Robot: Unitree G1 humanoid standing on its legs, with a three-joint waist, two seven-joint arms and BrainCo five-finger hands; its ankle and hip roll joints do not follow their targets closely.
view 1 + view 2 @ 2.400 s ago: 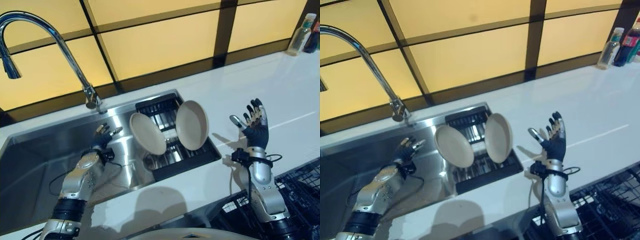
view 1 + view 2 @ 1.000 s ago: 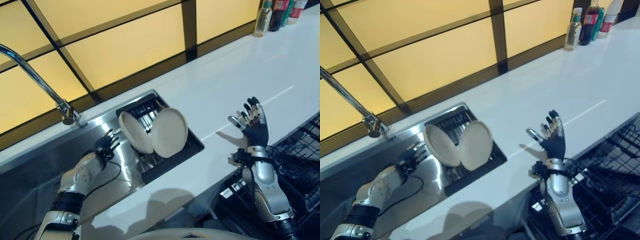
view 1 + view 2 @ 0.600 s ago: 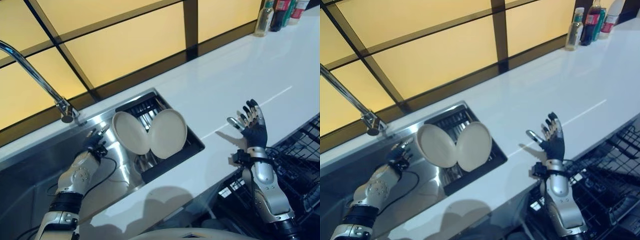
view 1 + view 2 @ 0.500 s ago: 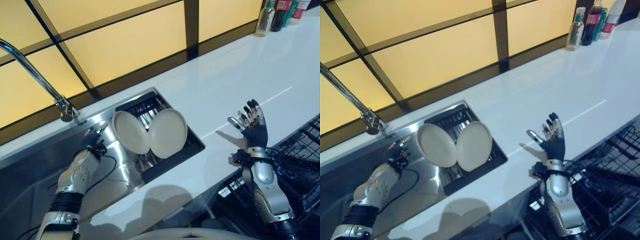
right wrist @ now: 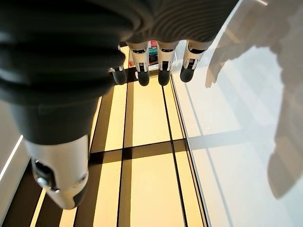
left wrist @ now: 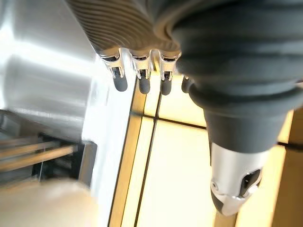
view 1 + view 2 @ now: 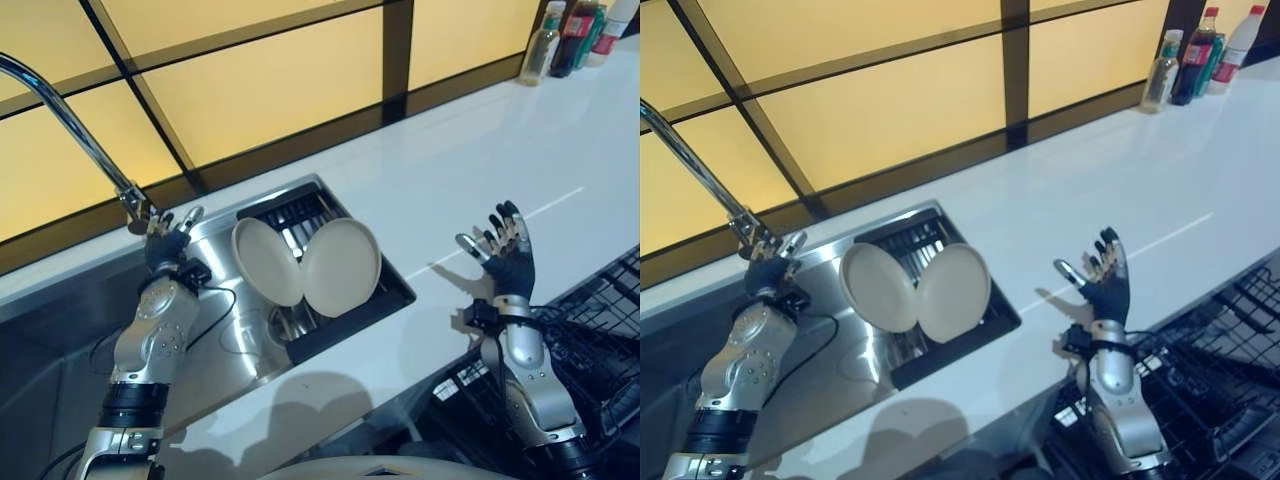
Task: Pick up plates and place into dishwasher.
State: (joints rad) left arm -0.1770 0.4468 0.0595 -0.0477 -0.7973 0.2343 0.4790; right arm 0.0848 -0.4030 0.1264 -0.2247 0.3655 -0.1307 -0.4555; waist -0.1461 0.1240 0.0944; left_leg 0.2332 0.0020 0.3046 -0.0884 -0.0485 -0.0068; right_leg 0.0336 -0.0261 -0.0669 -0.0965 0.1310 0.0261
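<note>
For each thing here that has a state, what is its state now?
Left hand: open, raised over the sink, holding nothing.
Right hand: open, raised, holding nothing.
Two plates: standing on edge in the sink rack.
Dishwasher rack: pulled out, no plates seen.

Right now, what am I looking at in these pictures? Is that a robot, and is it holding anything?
Yes, it is a robot with two arms. Two pictures come from cameras in its head, looking down at a kitchen counter. The other two come from cameras on its wrists, so you see its fingers from very close.

The left robot hand is raised over the sink, near the tap, fingers straight. The right robot hand is up over the counter, fingers spread. Neither holds anything.

Two plates stand on edge in a black rack in the sink. Bottles stand far back. A dark wire dishwasher basket is at the lower right.
</note>
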